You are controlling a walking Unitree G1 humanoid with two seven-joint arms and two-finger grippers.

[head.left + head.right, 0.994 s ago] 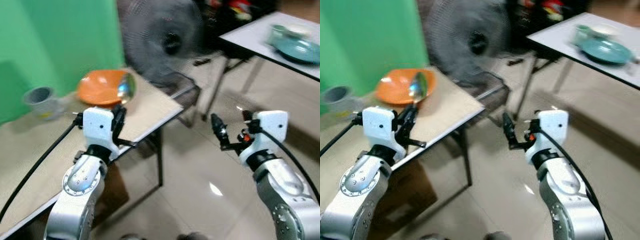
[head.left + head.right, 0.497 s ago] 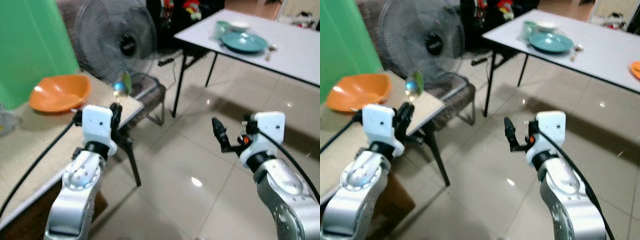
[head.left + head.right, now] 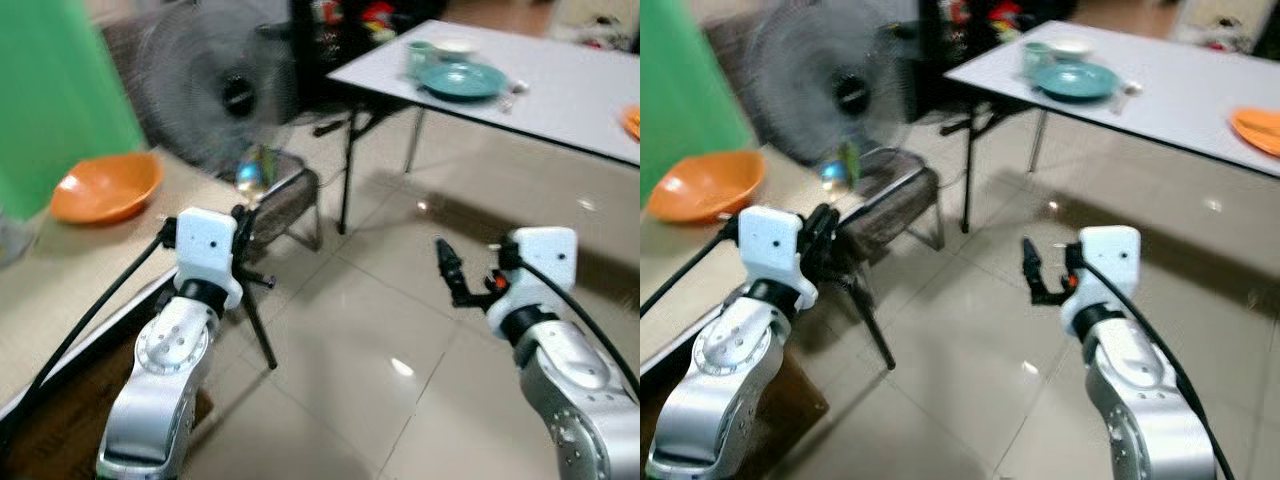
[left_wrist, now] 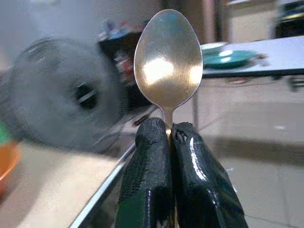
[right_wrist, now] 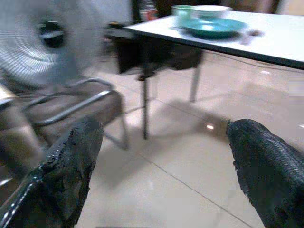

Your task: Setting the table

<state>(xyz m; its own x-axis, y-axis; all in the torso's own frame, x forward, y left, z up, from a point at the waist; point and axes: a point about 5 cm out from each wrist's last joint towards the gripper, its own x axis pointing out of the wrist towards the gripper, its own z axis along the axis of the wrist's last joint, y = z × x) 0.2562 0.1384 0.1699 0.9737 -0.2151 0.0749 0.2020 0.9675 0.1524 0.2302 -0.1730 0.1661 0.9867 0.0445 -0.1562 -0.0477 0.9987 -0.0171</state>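
1. Clamping a spoon by its neck, the left gripper has both fingers pressed together on it; the bowl stands upright above the fingertips, and the handle is hidden between the fingers.
2. From the head views, that spoon is a small blurred glint above the left gripper, level with the near table's edge.
3. The right gripper hangs over bare floor with its fingers spread wide and nothing between them.
4. The near table lies to the robot's left, partly cut off by the frame, with an orange bowl on it; a green wall rises behind.
5. A chair with a metal frame stands just beside that table; its legs are partly hidden behind the left arm.
6. A fan stands behind the chair, heavily blurred, so its grille detail cannot be made out.
7. Farther off, to the right, a white table holds a teal plate, with a cup and a pale bowl just behind it.
8. A small utensil lies just beside the plate, too small to identify.
9. An orange dish sits at the white table's right, cut off by the frame edge.
10. Dark clutter with red items behind the fan is too blurred to name.
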